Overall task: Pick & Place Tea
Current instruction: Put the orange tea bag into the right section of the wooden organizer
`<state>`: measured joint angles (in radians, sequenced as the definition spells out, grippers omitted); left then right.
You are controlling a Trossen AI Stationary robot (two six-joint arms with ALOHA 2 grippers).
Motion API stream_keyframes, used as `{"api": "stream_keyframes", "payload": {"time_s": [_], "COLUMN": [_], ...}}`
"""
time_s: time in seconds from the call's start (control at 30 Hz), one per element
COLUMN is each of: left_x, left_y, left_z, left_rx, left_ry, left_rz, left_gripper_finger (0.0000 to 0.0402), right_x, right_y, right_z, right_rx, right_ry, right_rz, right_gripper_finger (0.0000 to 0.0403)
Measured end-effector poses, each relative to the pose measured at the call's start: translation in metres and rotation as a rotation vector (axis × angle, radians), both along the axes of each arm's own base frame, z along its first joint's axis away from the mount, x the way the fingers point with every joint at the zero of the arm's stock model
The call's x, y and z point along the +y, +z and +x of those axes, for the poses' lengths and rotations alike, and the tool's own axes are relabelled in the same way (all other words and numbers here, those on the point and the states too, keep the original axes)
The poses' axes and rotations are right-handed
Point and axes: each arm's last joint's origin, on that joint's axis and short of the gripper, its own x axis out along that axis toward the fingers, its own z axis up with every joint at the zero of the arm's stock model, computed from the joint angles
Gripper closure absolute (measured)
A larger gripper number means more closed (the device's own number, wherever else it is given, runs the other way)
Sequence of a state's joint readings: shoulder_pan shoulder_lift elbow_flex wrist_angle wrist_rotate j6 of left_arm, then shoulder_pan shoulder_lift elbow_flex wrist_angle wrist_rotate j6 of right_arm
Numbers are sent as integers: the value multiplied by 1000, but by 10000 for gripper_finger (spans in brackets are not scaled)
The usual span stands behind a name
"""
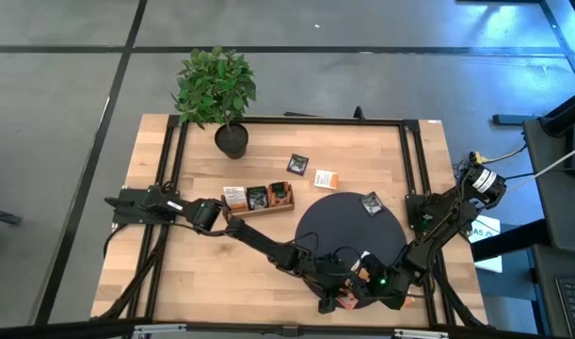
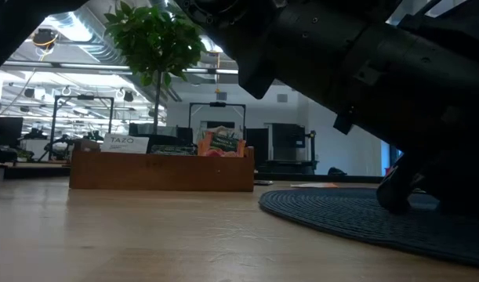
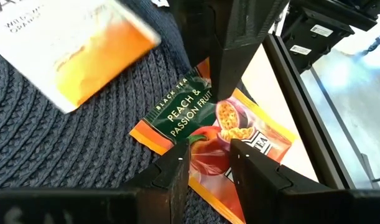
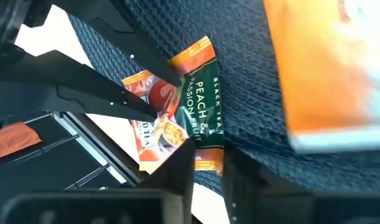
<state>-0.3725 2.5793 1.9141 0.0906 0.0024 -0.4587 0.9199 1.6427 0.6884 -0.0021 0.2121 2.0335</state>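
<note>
Both grippers crowd one orange peach tea sachet (image 3: pixel 205 127) at the near edge of the black mat (image 1: pixel 336 218). Left gripper (image 3: pixel 208 163) fingers straddle it, apart, nothing gripped; right gripper (image 4: pixel 208 162) fingers also stand apart over it, and you can't tell if they pinch. Commit one arm, back the other off. Wooden tray (image 1: pixel 259 205) on the counter (image 1: pixel 193 282) already holds sachets in its compartments.

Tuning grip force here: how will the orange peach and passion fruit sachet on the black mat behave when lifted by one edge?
The peach and passion fruit sachet looks thin and flat, so probably light and floppy, sagging from one edge. Its glossy printed wrapper may slip between the fingers. On the ribbed black mat it likely resists sliding.
</note>
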Motion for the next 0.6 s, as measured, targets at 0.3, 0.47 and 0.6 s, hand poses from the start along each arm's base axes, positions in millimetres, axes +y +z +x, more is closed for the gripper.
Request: {"api": "stream_keyframes", "payload": {"time_s": [0.3,0.47,0.6], "left_x": [5,24,47], "left_y": [9,43,89], "left_z": [2,2,-5], "left_rx": [-13,3,3], "left_ry": [-9,-35,-51], "left_rz": [-21,-31,92], "left_gripper_finger": [288,288,288], "right_x": [1,1,-2], "right_y": [0,9,24], "right_z": [-1,-2,-3], "right_rx": [-12,-35,-84], "right_ry": [19,25,34], "right_rz": [-13,7,21], "right_gripper_finger": [393,397,397]}}
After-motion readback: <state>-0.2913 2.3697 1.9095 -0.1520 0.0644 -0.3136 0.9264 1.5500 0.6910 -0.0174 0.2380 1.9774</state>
